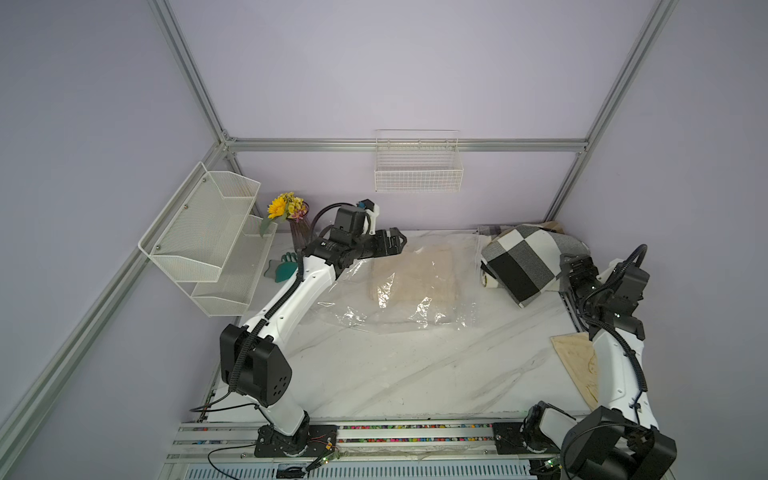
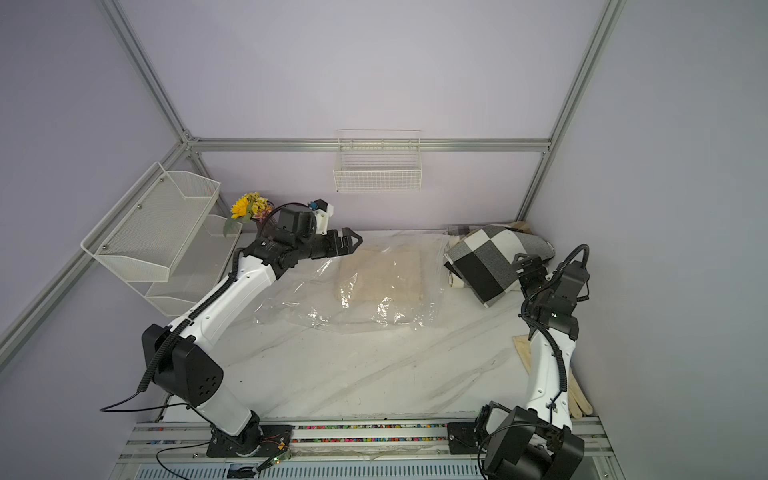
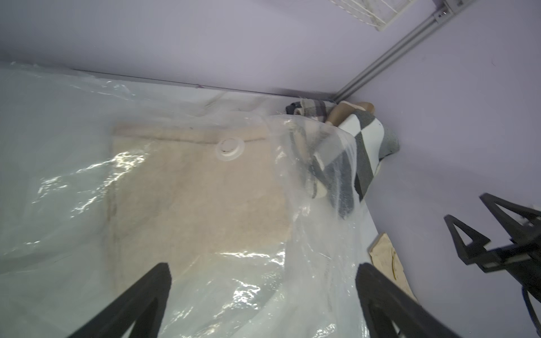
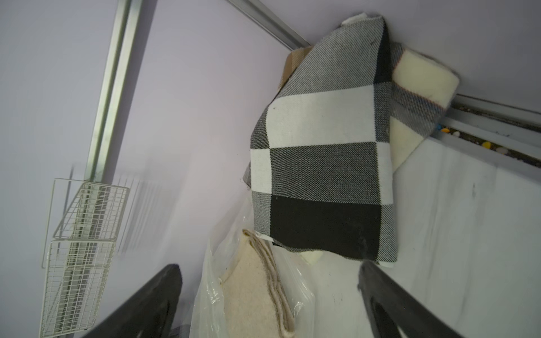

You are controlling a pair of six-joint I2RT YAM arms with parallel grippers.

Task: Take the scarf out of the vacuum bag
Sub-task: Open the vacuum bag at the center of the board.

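Observation:
The vacuum bag point(image 1: 353, 299) point(image 2: 291, 299) lies crinkled and transparent across the middle of the marble table in both top views. A folded beige scarf point(image 1: 419, 278) point(image 2: 386, 274) sits inside it. The left wrist view shows the scarf point(image 3: 199, 204) under the plastic, with the round white valve cap point(image 3: 229, 147) over it. My left gripper point(image 1: 399, 241) point(image 3: 265, 267) hovers open above the bag's back left part, holding nothing. My right gripper point(image 1: 575, 266) point(image 4: 269, 266) stands open near the checked cloth at the back right, with nothing between its fingers.
A black, white and grey checked cloth lies on other folded cloths right beside the right gripper. A wire basket point(image 1: 417, 170) hangs on the back wall. A mesh shelf point(image 1: 208, 237) and flower vase point(image 1: 297, 232) stand at left; a beige glove point(image 1: 575, 365) lies front right.

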